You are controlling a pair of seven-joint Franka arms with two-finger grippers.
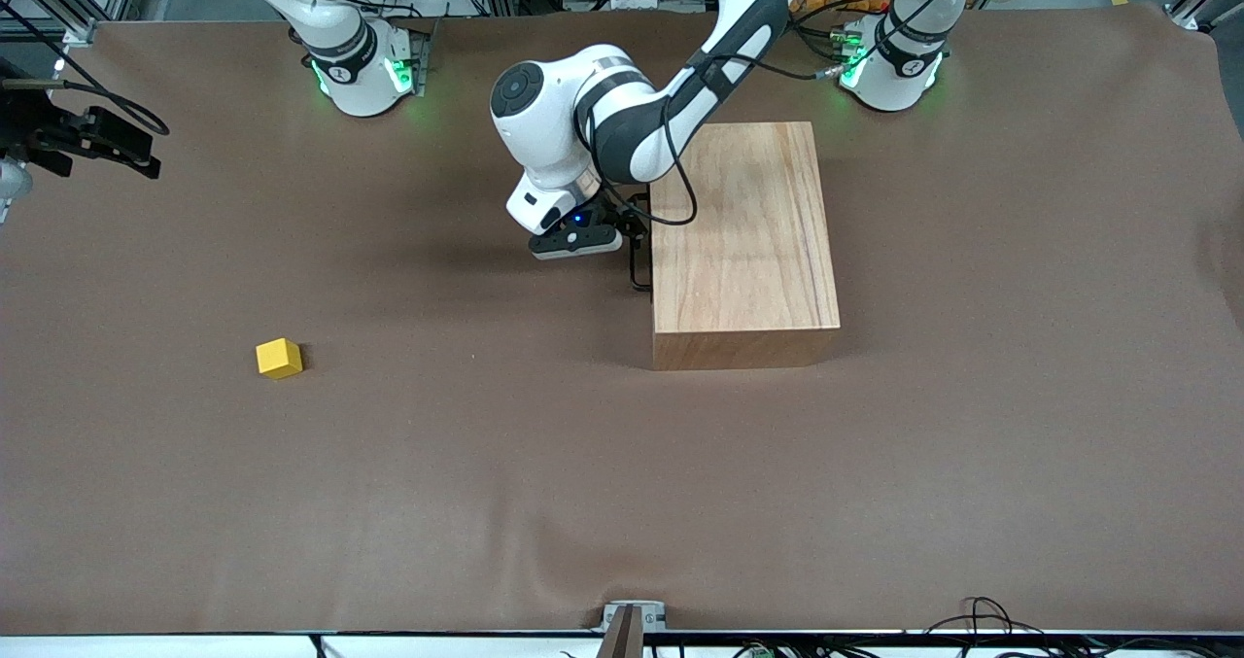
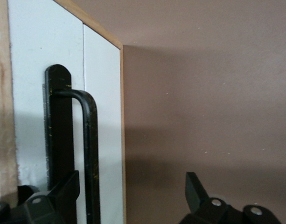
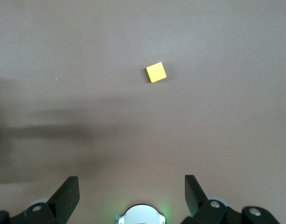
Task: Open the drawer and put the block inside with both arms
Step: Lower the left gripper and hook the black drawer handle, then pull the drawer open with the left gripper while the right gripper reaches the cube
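Note:
The wooden box (image 1: 743, 235) stands in the middle of the table. Its drawer is shut, the white front panel (image 2: 40, 70) facing the right arm's end. The black wire handle (image 1: 639, 274) sticks out from the panel. My left gripper (image 1: 632, 235) is open at the handle, and in the left wrist view (image 2: 131, 176) the handle bar (image 2: 90, 140) stands between the two fingers, close to one of them. The yellow block (image 1: 279, 358) lies on the table toward the right arm's end, nearer the front camera than the box. My right gripper (image 3: 131, 179) is open and empty, waiting high above the table, with the block (image 3: 156, 72) well below it.
A brown cloth (image 1: 622, 502) covers the whole table. The right arm's green-lit base (image 3: 140, 215) shows under the right gripper. The left arm's elbow (image 1: 544, 104) hangs over the table beside the box. Cables (image 1: 982, 619) lie at the edge nearest the front camera.

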